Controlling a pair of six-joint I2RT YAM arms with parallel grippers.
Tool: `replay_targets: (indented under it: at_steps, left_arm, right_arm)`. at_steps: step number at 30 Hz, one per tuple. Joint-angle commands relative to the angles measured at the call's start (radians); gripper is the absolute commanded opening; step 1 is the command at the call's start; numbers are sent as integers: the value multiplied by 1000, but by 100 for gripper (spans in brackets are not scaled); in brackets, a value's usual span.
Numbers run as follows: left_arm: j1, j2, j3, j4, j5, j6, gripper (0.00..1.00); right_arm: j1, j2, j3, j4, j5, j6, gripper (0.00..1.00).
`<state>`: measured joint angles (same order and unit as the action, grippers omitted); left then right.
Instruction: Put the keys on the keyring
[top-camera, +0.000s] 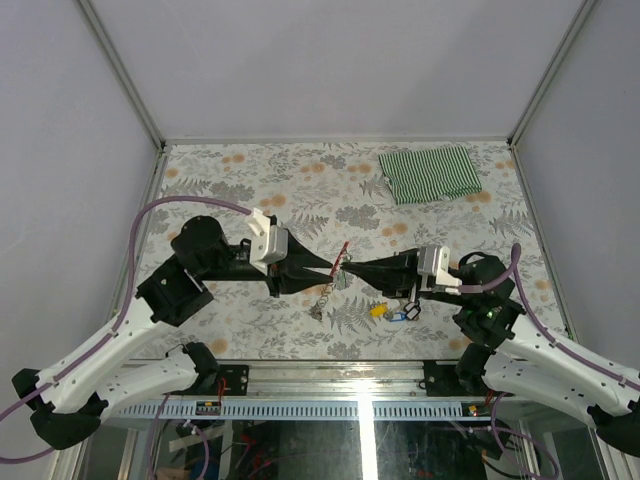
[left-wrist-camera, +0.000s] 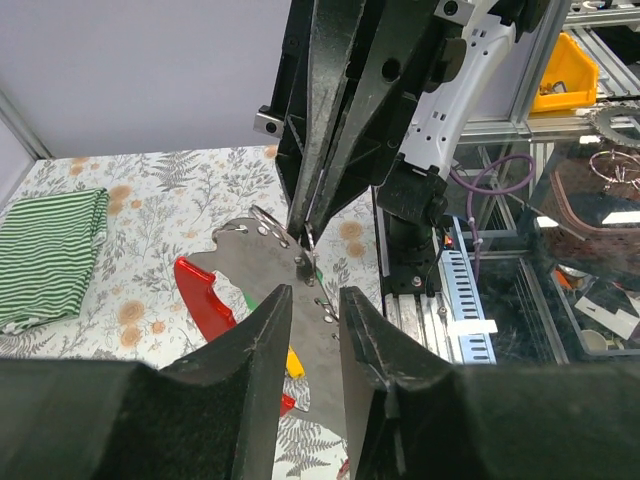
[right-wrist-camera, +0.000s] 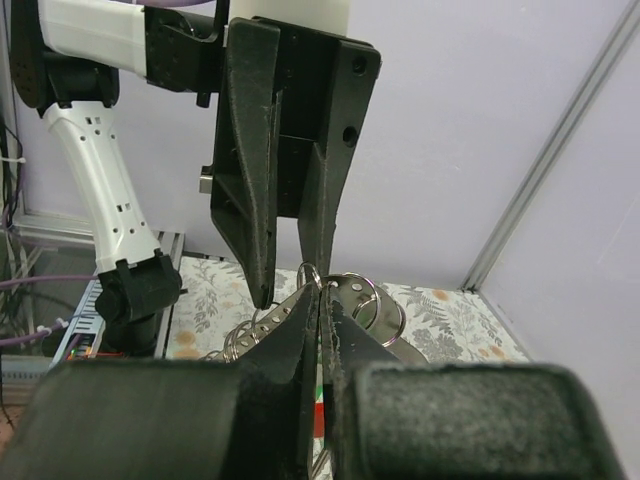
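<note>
The keyring's red clip (top-camera: 343, 252) hangs above the table between the two grippers, its chain (top-camera: 322, 298) dangling below. In the left wrist view the red clip (left-wrist-camera: 205, 295) joins a flat grey metal piece (left-wrist-camera: 262, 262) with small rings. My right gripper (right-wrist-camera: 320, 292) is shut on that metal piece's edge; its tips (left-wrist-camera: 305, 225) pinch beside a small ring. My left gripper (left-wrist-camera: 315, 295) is open, its jaws pointing at the flat face of the metal piece. The yellow key (top-camera: 378, 310) and the blue key (top-camera: 400, 313) lie on the table under the right arm.
A green striped cloth (top-camera: 430, 173) lies folded at the back right of the floral table (top-camera: 250, 190). Grey walls close in the left, back and right sides. The arm bases and a metal rail (top-camera: 330, 385) run along the near edge.
</note>
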<state>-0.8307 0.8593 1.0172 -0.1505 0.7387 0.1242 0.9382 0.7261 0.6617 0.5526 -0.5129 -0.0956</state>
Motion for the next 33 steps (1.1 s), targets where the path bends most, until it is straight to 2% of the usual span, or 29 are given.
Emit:
replay_targets:
  at_steps: [1, 8, 13, 23, 25, 29, 33]
  left_arm:
    - [-6, 0, -19, 122, -45, -56, 25]
    - [-6, 19, -40, 166, -88, -107, 16]
    - [-5, 27, -46, 179, -137, -134, 4]
    - [-6, 24, -43, 170, -202, -152, 0]
    - [-5, 27, -43, 170, -200, -155, 2]
    - [-6, 19, -46, 180, -182, -160, 20]
    - [-6, -3, -73, 232, -85, -159, 28]
  right_arm:
    - [6, 8, 7, 142, 73, 23, 0]
    - [6, 27, 3, 152, 92, 31, 0]
    - [6, 29, -2, 166, 40, 51, 0]
    - [6, 31, -4, 140, -61, 67, 0]
    - [6, 35, -2, 138, -71, 69, 0]
    - [5, 30, -6, 135, -21, 51, 0]
    - [5, 11, -10, 126, 51, 22, 0]
